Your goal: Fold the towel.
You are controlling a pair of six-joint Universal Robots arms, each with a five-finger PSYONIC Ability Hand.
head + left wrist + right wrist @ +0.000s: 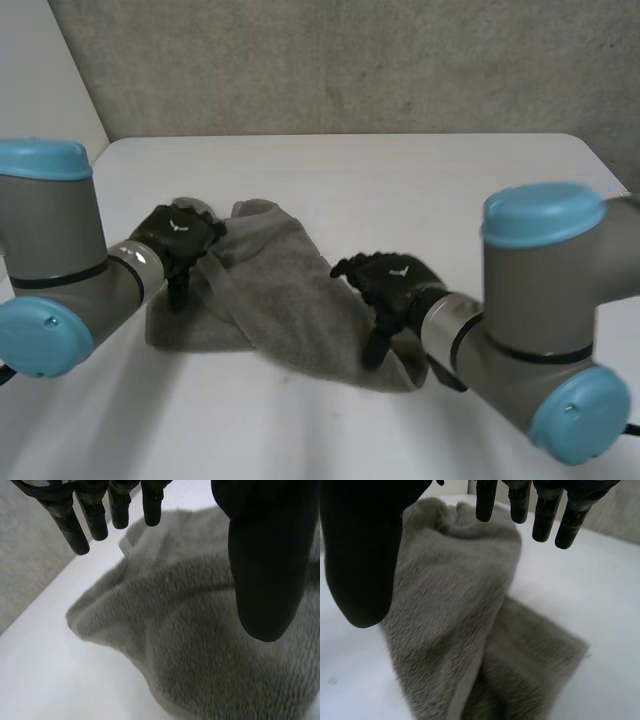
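Towel (pixel 280 300) lies rumpled beneath left hand (pixel 178 235) and right hand (pixel 385 280), each spread-fingered over one end.

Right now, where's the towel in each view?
Head view: towel bunched on the white table, between left robot hand and right robot hand.
Left wrist view: towel beneath the left robot hand's straight fingers.
Right wrist view: towel beneath the right robot hand's straight fingers.
Shared landmark: white table.

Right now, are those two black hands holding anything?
Left hand: open, over the towel, holding nothing.
Right hand: open, over the towel, holding nothing.
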